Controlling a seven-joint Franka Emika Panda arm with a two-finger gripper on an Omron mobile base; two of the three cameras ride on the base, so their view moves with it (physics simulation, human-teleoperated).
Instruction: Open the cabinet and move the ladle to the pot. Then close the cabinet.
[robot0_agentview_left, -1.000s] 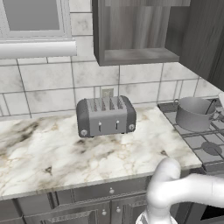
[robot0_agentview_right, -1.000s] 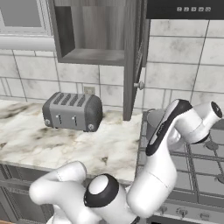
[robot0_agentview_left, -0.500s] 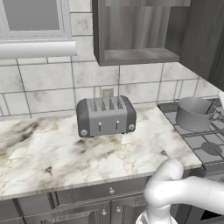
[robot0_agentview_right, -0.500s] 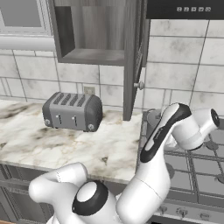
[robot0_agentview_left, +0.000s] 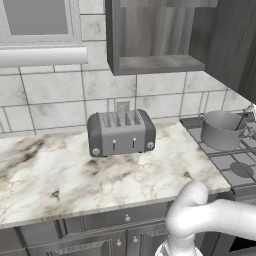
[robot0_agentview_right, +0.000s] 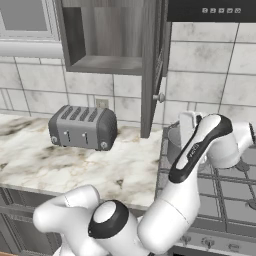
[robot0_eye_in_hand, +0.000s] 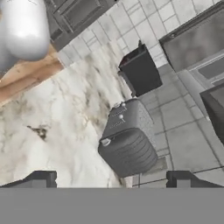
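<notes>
The cabinet (robot0_agentview_left: 150, 37) hangs on the wall with its door (robot0_agentview_right: 152, 65) swung wide open; the knob (robot0_agentview_right: 161, 97) faces right and the shelf is bare. The grey pot (robot0_agentview_left: 222, 130) stands on the stove's back left burner, and in the right base view my arm covers most of it (robot0_agentview_right: 171, 142). A thin stick (robot0_agentview_left: 244, 120) that may be the ladle's handle rises at the pot's right rim. In the hand view my gripper (robot0_eye_in_hand: 110, 179) is open with nothing between its fingertips (robot0_eye_in_hand: 39, 178), looking across the counter at the toaster.
A grey four-slot toaster (robot0_agentview_left: 121, 132) sits against the tiled wall on the marble counter (robot0_agentview_left: 60, 175). The stove grates (robot0_agentview_right: 225, 190) lie right of the counter under a range hood (robot0_agentview_right: 212, 10). A window sill (robot0_agentview_left: 42, 55) runs at the upper left.
My forearm and wrist have shifted slightly over the stove. The gripper stays open. The cabinet door, pot and toaster have not moved.
</notes>
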